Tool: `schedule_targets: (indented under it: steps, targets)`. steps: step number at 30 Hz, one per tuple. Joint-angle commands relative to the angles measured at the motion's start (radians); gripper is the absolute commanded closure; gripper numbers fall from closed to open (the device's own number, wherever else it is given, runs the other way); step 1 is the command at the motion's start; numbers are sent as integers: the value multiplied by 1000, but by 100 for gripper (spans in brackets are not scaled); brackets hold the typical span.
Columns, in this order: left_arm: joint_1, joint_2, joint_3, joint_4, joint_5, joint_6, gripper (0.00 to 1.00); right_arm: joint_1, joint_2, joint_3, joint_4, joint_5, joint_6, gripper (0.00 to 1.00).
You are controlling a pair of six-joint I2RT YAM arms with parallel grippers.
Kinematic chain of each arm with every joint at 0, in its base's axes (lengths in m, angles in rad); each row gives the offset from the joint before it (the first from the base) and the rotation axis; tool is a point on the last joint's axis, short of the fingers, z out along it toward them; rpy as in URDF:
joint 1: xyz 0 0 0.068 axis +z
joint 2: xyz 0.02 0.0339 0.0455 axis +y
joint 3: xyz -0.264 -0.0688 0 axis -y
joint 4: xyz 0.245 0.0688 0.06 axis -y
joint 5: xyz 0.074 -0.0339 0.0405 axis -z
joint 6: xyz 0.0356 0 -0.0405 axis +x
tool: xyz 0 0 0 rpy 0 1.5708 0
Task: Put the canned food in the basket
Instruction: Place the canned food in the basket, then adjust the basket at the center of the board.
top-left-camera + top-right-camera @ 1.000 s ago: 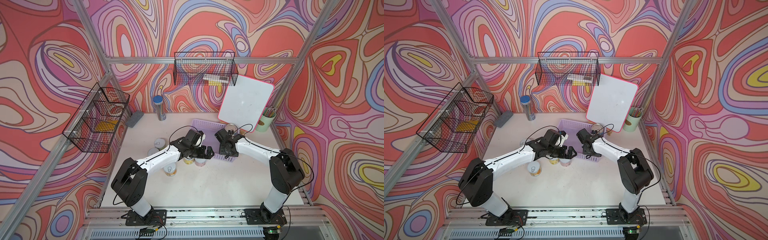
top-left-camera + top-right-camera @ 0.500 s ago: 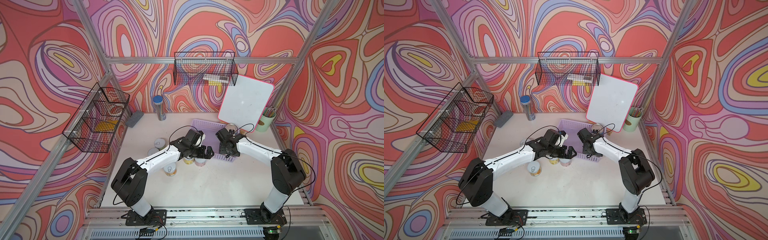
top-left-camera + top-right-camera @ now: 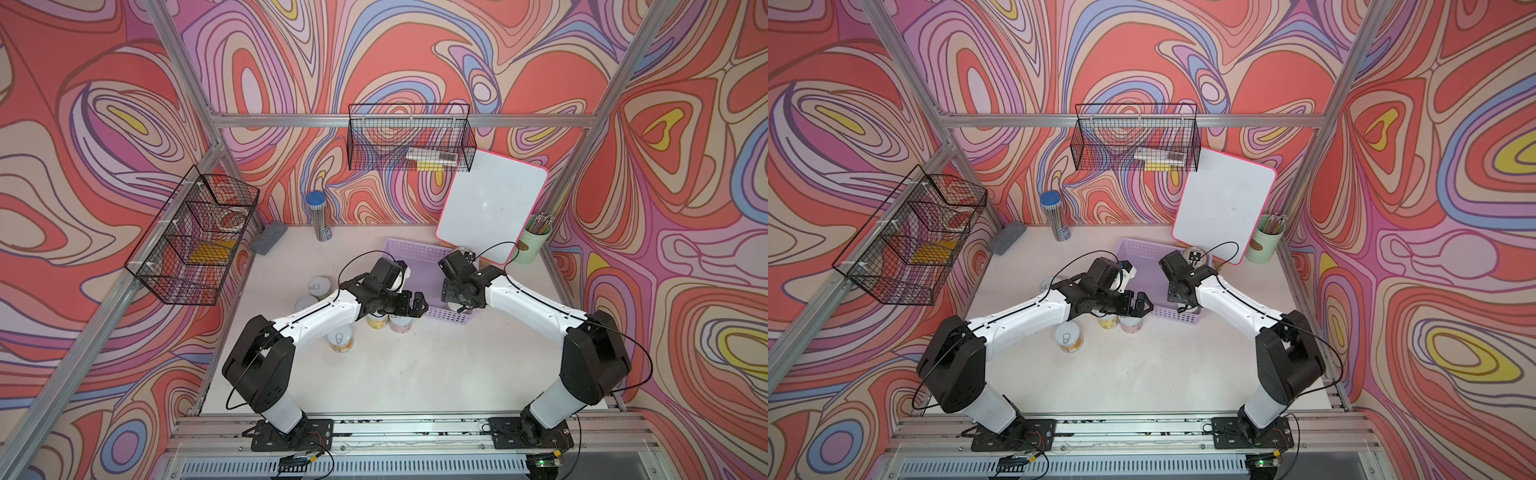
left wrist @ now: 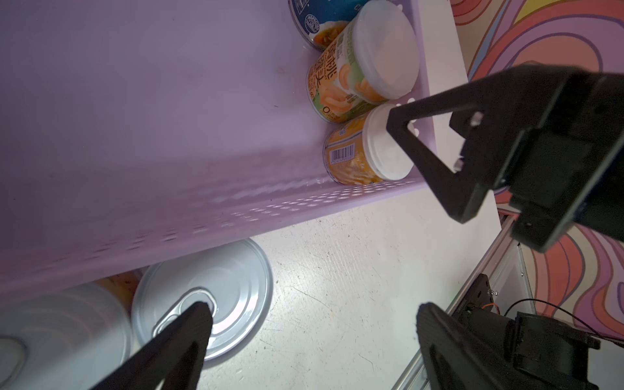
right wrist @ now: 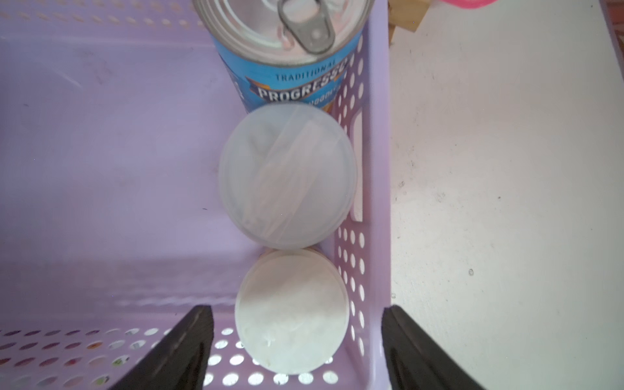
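Canned food (image 5: 287, 175) — three tins upright in the basket (image 5: 380, 202), lined along one side wall; others stand on the desk (image 3: 415, 374) (one pull-tab tin (image 4: 206, 297) just beside the basket's outer wall). Right gripper (image 5: 295, 309) spread astride the white-lidded tin (image 5: 290, 341), holding nothing; left gripper (image 4: 310, 305) spread wide above the pull-tab tin. Likely hazard: a jaw catching the wall — basket dragged, tins toppled.

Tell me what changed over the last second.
The right tool opened, letting go of the white-lidded can, which stands in the lavender basket's corner. The left tool stayed open above the cans outside the basket; the right one also rose a little.
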Motion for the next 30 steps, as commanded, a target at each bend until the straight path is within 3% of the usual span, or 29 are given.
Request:
schedule_targets:
  steps: [1,16,22,30]
  targets:
    - [28,14,56,-35,-24,55,2,-17,-95,-47,94,-35,-61,21]
    - [70,249,354,-313,-215,227,5,-243,-203,-209,256,-376,-63,26]
    - [70,301,409,-396,-251,253,5,-246,-199,-210,255,-381,-57,26]
    - [70,300,382,-449,-254,249,5,-246,-198,-198,244,-380,-63,26]
